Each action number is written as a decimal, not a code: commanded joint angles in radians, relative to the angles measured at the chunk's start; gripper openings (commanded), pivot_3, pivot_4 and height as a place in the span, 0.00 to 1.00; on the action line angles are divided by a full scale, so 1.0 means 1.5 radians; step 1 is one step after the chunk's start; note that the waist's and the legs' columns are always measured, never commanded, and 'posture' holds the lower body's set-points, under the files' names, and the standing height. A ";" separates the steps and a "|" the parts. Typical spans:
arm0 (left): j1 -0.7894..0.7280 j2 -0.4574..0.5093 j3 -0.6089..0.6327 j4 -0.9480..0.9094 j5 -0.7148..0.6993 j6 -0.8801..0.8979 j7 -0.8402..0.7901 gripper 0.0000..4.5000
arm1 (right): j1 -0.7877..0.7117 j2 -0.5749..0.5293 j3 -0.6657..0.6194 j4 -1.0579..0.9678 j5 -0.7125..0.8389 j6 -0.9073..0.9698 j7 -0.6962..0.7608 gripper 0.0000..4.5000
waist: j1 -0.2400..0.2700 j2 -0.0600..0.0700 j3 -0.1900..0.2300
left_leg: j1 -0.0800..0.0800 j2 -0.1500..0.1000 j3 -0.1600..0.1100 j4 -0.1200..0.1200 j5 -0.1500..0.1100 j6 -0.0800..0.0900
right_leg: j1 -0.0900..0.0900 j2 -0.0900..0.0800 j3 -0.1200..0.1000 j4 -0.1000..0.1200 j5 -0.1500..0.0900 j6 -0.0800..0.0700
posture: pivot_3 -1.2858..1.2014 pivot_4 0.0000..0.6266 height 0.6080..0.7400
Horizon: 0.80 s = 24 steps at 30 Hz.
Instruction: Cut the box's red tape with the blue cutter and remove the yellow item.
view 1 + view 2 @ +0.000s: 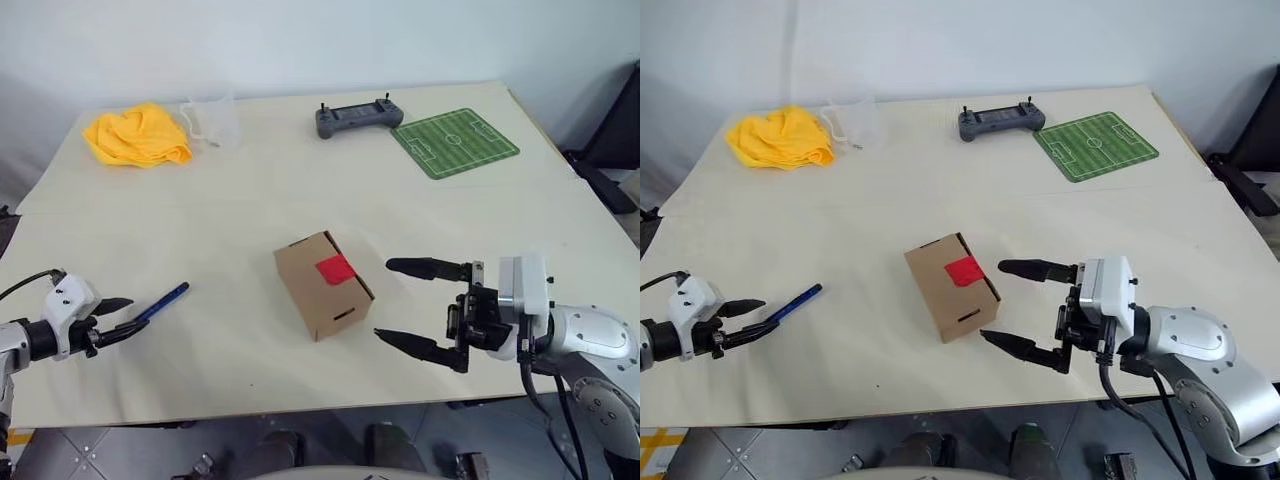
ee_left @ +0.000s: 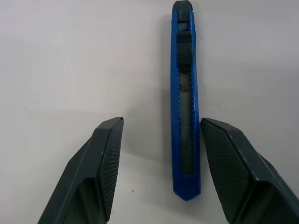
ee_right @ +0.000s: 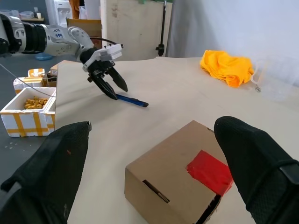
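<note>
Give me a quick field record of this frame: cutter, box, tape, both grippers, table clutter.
blue cutter: flat on the table, between the left gripper's open fingers, not gripped
left gripper: open, at the cutter's near end
box: closed, mid-table
red tape: on the box's top face, looks uncut
right gripper: open wide, beside the box, apart from it
far edge: yellow cloth, clear plastic jug, grey controller, green pitch mat

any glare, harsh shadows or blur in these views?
Left eye view: even light, no glare, a soft shadow beside the small brown cardboard box. Left wrist view: the slim blue pen-shaped cutter is sharp, with a faint shadow along one side. Right wrist view: the right gripper's black fingers loom soft-edged; the red square tape patch stays clear.
</note>
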 commanded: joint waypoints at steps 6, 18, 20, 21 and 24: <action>0.045 -0.024 -0.045 0.008 0.037 0.033 0.014 0.22 | -0.014 0.003 -0.001 -0.018 0.009 -0.010 0.000 1.00 | 0.003 0.003 -0.002 | 0.000 0.000 0.000 0.000 0.000 0.000 | 0.000 0.000 0.000 0.000 0.000 0.000 | 0.52 0.24 1.00; -0.020 -0.041 -0.074 0.171 0.052 -0.080 -0.008 0.10 | -0.013 0.000 -0.002 -0.015 0.007 -0.011 0.005 1.00 | 0.003 0.009 -0.006 | 0.006 0.001 0.000 -0.002 -0.001 0.001 | 0.004 0.001 0.000 0.000 0.000 0.000 | 0.52 0.24 1.00; -0.028 -0.044 -0.076 0.184 0.046 -0.097 -0.016 0.10 | -0.011 -0.001 -0.004 -0.014 0.007 -0.011 0.006 1.00 | 0.003 0.009 -0.006 | 0.009 0.002 0.000 -0.003 -0.001 0.001 | 0.008 0.001 -0.001 -0.001 0.000 -0.001 | 0.52 0.24 1.00; -0.033 -0.045 -0.077 0.187 0.043 -0.104 -0.024 0.10 | -0.010 -0.001 -0.006 -0.014 0.007 -0.012 0.007 1.00 | 0.003 0.009 -0.006 | 0.010 0.002 0.000 -0.003 -0.002 0.002 | 0.009 0.001 -0.001 -0.001 0.000 -0.001 | 0.52 0.24 1.00; -0.045 -0.045 -0.077 0.151 0.016 -0.114 -0.084 0.10 | -0.006 -0.007 -0.013 -0.011 0.010 -0.011 0.015 1.00 | 0.003 0.009 -0.006 | 0.010 0.002 0.000 -0.003 -0.002 0.002 | 0.009 0.001 -0.001 -0.001 -0.001 -0.001 | 0.52 0.24 1.00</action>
